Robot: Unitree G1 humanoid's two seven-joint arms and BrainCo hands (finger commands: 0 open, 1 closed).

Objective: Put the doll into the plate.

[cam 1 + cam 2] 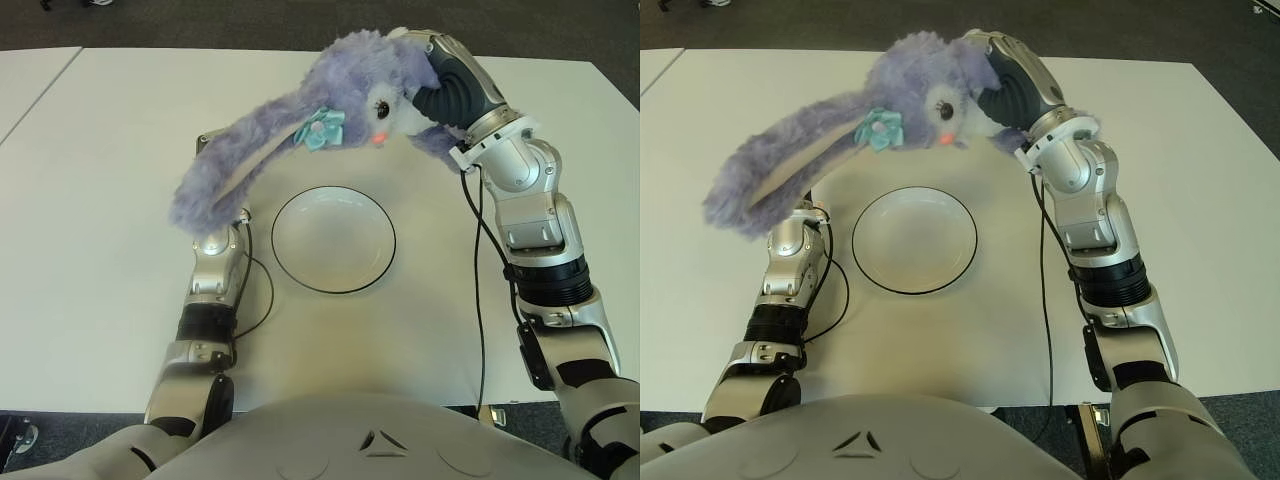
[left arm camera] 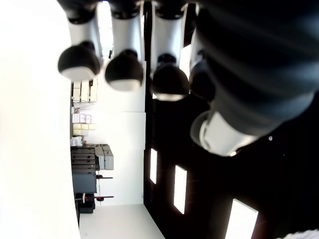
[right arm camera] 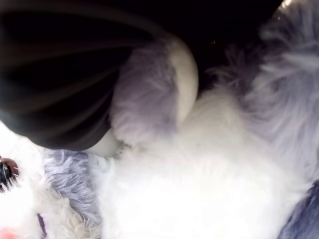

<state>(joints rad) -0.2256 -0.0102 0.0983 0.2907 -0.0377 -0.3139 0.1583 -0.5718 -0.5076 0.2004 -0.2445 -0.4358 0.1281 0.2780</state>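
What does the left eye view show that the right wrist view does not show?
Only the left eye view shows the empty white plate, the table, the left hand beside the plate, and the doll's long ear with a teal flower. Only the right wrist view shows closely the right hand's dark fingers pressed into white fur. Both show the purple rabbit doll held by the right hand.

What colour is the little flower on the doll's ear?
Teal flower on the doll; clearest in the left eye view.
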